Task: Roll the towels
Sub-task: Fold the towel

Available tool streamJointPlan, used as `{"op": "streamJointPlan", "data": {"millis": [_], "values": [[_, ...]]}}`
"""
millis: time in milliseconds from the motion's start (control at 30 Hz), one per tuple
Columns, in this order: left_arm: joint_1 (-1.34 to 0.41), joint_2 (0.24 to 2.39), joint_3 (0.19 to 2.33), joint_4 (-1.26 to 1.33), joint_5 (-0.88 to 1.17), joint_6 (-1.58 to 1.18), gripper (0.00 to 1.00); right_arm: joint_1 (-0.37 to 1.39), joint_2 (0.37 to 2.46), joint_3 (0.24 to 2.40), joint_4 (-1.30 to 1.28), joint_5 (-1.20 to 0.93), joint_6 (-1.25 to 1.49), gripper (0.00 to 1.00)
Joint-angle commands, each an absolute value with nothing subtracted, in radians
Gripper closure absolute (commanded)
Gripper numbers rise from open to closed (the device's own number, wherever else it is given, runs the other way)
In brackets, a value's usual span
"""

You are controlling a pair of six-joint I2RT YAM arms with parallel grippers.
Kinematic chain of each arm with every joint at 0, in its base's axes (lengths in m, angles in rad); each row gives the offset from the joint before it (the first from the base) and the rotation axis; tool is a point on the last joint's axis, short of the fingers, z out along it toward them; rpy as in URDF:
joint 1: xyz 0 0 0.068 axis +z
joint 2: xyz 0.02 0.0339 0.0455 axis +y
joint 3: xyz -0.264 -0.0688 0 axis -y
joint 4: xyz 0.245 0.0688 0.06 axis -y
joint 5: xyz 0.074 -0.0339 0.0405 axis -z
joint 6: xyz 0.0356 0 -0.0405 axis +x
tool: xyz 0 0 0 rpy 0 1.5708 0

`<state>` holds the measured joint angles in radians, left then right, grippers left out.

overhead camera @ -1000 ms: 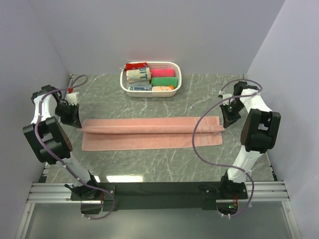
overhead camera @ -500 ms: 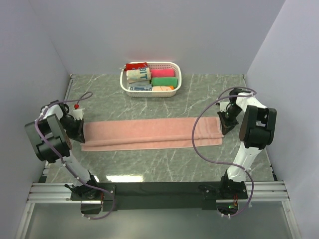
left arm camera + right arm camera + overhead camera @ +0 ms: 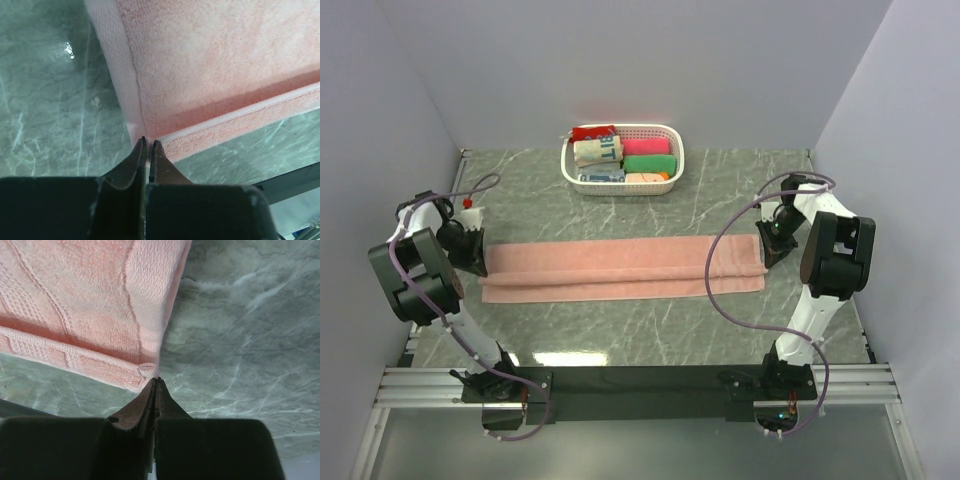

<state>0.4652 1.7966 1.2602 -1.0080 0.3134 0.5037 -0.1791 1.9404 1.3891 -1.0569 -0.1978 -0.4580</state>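
The towel point(image 3: 620, 268) lies on the worktop point(image 3: 620, 320), stretched left to right across the middle and folded lengthwise, so a lower layer shows as a narrow strip along its near edge. It sits well apart from the white basket point(image 3: 620, 188) at the far side, which holds small rolled cloths point(image 3: 648, 163) (red, cream with blue letters, magenta, green).

The left end effector point(image 3: 480, 265) is down at the towel's left end. In the left wrist view its fingers are pressed together, their tips meeting the corner of the upper layer where the paler hem turns. It is pinched shut on that corner.

The right end effector point(image 3: 766, 256) is at the opposite end. In the right wrist view its fingers are also closed tight, and the towel's corner puckers into a small bump right at the tips, so it grips the cloth there.

Both ends of the towel's upper layer are held a little above the green marbled surface. A purple cable point(image 3: 712, 272) from the right arm loops over the towel near its right end.
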Motion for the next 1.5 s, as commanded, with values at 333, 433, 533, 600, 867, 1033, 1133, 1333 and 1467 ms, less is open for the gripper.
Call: {"op": "streamJointPlan", "data": {"millis": [333,433,533,600,867,1033,1133,1333,1467], "values": [[0.503,1.706,1.293,-1.089,0.216,0.597,0.99,-0.187,1.85,1.364,-1.065,-0.118,-0.512,1.0],[0.502,1.704,1.278,-1.077,0.21,0.6,1.0,-0.189,1.851,1.348,-1.057,-0.127,-0.515,1.0],[0.503,1.716,1.255,-1.054,0.21,0.598,0.99,-0.186,1.865,1.342,-1.057,-0.14,-0.514,1.0],[0.503,1.733,1.24,-1.042,0.215,0.595,0.99,-0.184,1.871,1.335,-1.057,-0.144,-0.515,1.0],[0.503,1.758,1.204,-0.993,0.224,0.589,0.99,-0.183,1.858,1.295,-1.06,-0.153,-0.538,1.0],[0.502,1.755,1.207,-0.996,0.229,0.592,0.99,-0.181,1.858,1.293,-1.061,-0.164,-0.537,1.0],[0.503,1.749,1.223,-1.011,0.241,0.597,0.99,-0.181,1.85,1.301,-1.068,-0.166,-0.538,1.0],[0.502,1.741,1.232,-1.026,0.238,0.615,0.99,-0.181,1.848,1.298,-1.075,-0.17,-0.554,1.0],[0.503,1.735,1.241,-1.06,0.254,0.638,0.81,-0.181,1.832,1.293,-1.097,-0.179,-0.569,0.84]]}}
